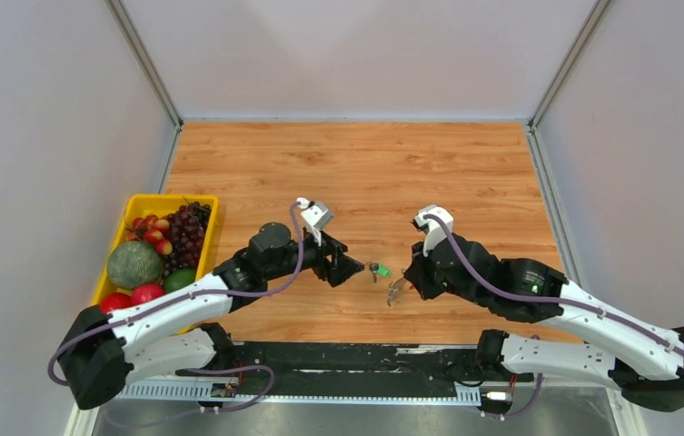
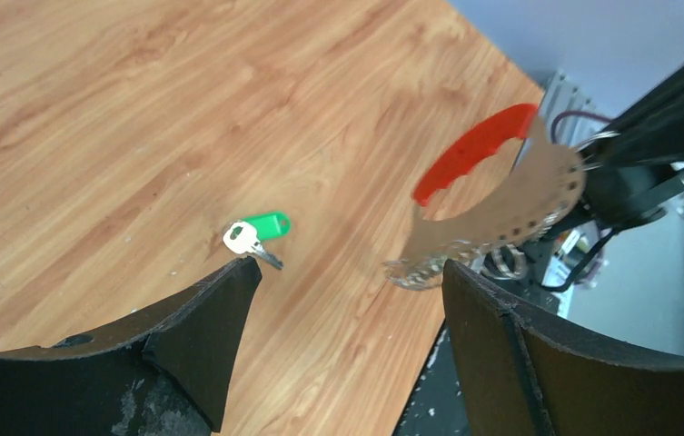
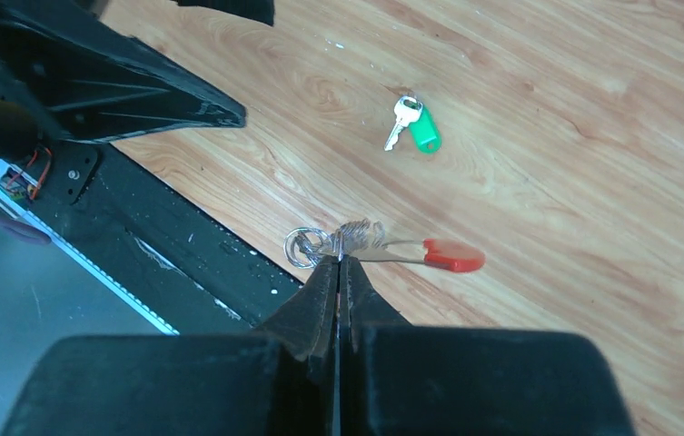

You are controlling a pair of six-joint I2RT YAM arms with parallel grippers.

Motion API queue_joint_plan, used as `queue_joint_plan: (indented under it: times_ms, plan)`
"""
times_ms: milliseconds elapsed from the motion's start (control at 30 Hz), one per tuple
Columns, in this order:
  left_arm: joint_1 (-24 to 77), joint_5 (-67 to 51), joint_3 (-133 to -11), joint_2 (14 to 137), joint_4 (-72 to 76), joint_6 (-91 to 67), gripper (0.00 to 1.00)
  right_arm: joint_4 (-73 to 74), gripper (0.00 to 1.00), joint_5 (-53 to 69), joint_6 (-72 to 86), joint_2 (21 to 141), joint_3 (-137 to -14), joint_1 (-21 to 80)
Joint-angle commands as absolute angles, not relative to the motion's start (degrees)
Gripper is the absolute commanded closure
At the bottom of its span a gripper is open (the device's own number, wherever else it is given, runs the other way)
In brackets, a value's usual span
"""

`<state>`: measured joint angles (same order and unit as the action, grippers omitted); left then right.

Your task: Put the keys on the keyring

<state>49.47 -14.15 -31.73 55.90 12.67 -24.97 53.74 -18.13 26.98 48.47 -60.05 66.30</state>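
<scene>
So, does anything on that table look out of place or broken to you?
Nothing looks spilled or damaged. The only loose item is the small green-headed key, lying alone on the table between the arms, apart from the keyring pinched in the right gripper. The left gripper is open near it.

Near the counter's [image 1: 356,163] front edge, the keys [image 1: 379,270] lie between the left tool [image 1: 353,270] and the right tool [image 1: 409,283]. The right tool pinches the keyring [image 1: 396,292]. A yellow fruit tray [image 1: 171,200] sits at the left edge.

The keys [image 1: 378,270] lie on the table [image 1: 356,173] between the left claw [image 2: 351,268] and the keyring [image 1: 396,292].
</scene>
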Motion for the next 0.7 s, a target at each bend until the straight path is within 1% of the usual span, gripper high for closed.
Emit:
queue_joint_plan:
  times_ms: [0,200,233,267,333,433,567,667]
  plan:
    - [49.37,-18.05,-36.41,62.37,17.43,-18.43,0.14,58.45,1.0,-19.21,32.91,46.26,-61.64,66.58]
    - [49.38,-21.29,-40.88,74.43,17.86,-8.6,0.09,61.44,1.0,-16.44,33.9,44.52,-60.87,66.58]
    - [49.28,-22.07,-41.58,77.21,17.5,-5.71,0.07,61.72,1.0,-16.08,33.99,44.1,-61.01,66.55]
    - [49.34,-23.71,-42.96,78.73,17.14,-4.26,0.02,62.12,1.0,-15.74,34.01,43.51,-61.18,66.54]
    - [49.34,-25.5,-44.87,82.94,16.58,0.77,0.0,62.75,1.0,-15.0,34.01,42.95,-61.54,66.53]
    - [49.32,-27.69,-47.75,88.68,15.07,5.17,0.0,63.87,1.0,-14.29,33.8,42.65,-61.9,66.56]
    - [49.23,-26.43,-51.86,95.35,11.09,10.13,0.0,64.62,1.0,-13.53,33.4,42.49,-62.65,66.51]
    - [48.76,-26.05,-54.73,100.64,8.66,11.45,0.05,64.64,1.0,-13.2,33.29,42.45,-63.0,66.6]
